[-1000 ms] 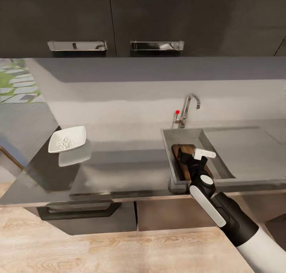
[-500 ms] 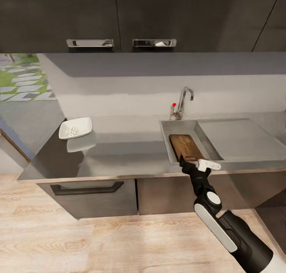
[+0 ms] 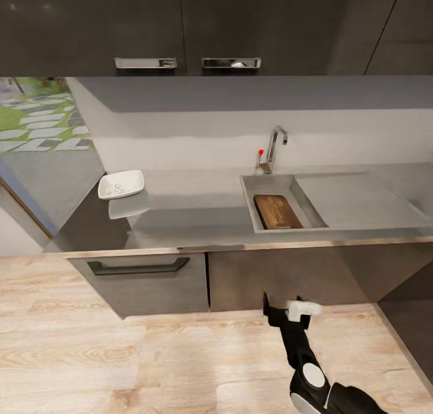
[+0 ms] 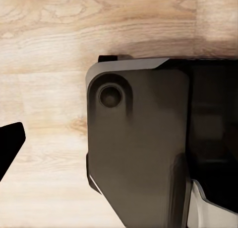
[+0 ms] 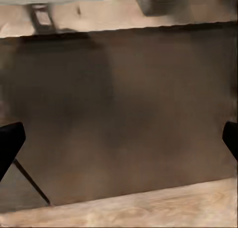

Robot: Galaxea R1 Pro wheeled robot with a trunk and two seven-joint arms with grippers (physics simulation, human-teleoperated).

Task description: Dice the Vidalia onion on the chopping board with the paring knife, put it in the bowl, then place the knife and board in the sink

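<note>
The dark-brown chopping board [image 3: 276, 212] lies flat inside the sink [image 3: 249, 203], below the chrome tap [image 3: 275, 143] with its red knob. At the left end of the grey countertop [image 3: 192, 215] stands the white bowl [image 3: 122, 183] holding pale bits of diced onion [image 3: 115, 189]. The paring knife is out of view. My right gripper [image 3: 284, 308] hangs low in front of the cabinet fronts, well below the counter edge; its fingers stand wide apart with nothing between them [image 5: 119, 138]. In the left wrist view one black fingertip [image 4: 10, 143] shows over the wooden floor.
Dark upper cabinets with metal handles [image 3: 231, 63] hang above the counter. A drawer with a dark handle [image 3: 138, 266] sits under the counter's left half. Light wooden floor [image 3: 150, 354] lies between me and the cabinets. My own dark base [image 4: 144, 148] shows beside the left gripper.
The whole view has pulled back from the counter, so the camera moved. My right gripper let go of the chopping board in the sink and came down in front of the cabinets.
</note>
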